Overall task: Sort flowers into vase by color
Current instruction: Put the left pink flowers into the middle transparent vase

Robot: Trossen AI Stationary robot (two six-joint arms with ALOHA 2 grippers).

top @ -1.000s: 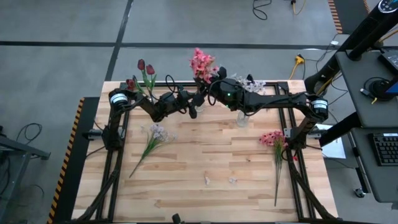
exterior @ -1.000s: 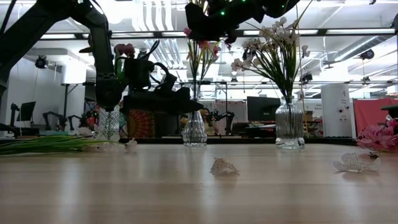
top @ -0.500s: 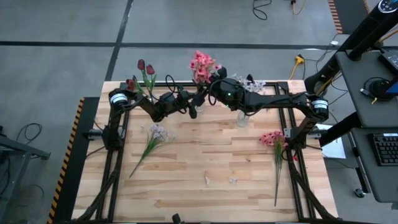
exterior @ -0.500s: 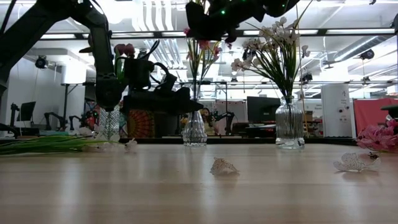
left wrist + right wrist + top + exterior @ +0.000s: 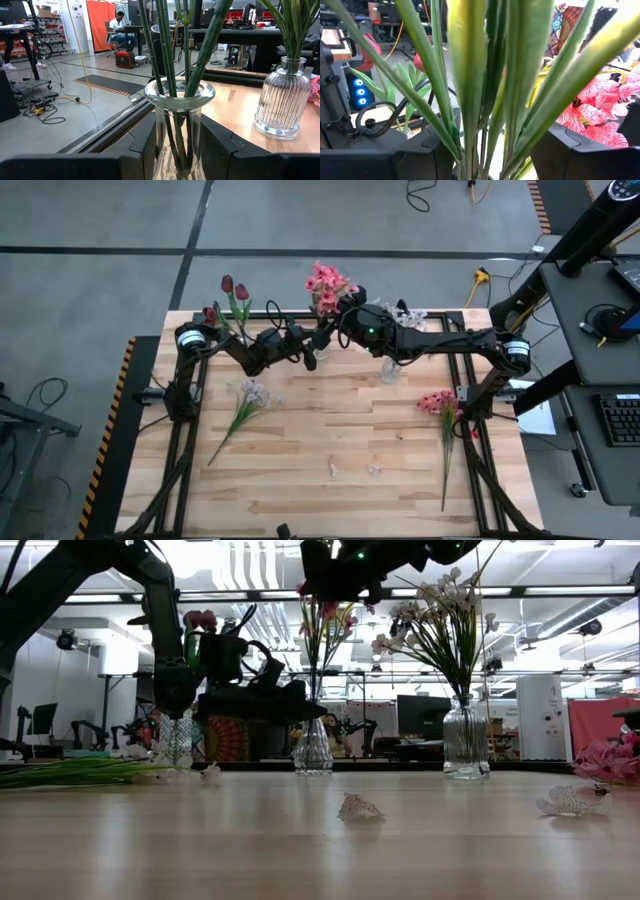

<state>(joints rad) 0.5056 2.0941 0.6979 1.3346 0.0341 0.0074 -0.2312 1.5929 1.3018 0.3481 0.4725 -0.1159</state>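
Note:
A clear glass vase (image 5: 179,107) at the table's far middle holds green stems (image 5: 167,55) topped by pink blooms (image 5: 328,283). My left gripper (image 5: 312,352) is shut on this vase, low and level. My right gripper (image 5: 487,155) stands high up, open, with one finger on each side of the bunched stems and leaves (image 5: 470,75), just under the blooms (image 5: 592,117). Whether a finger touches a stem, I cannot tell. Dark red tulips (image 5: 232,288) stand in a vase (image 5: 178,740) at the far left. White sprays (image 5: 440,610) stand in a ribbed vase (image 5: 466,740) at the right. My left gripper pinches the vase's body below the rim (image 5: 156,135) between its two fingers (image 5: 145,145), one on each side. The fingers come level, from the table's left. The vase stands upright with its foot on the table.
A loose white-lavender spray (image 5: 245,402) lies at the table's left, and a loose pink flower (image 5: 440,408) with a long stem lies at the right. Fallen petals (image 5: 372,470) dot the near middle. A black frame (image 5: 460,315) edges the table.
The pink blooms have leaned a little toward the table's right. Both arms have kept their places.

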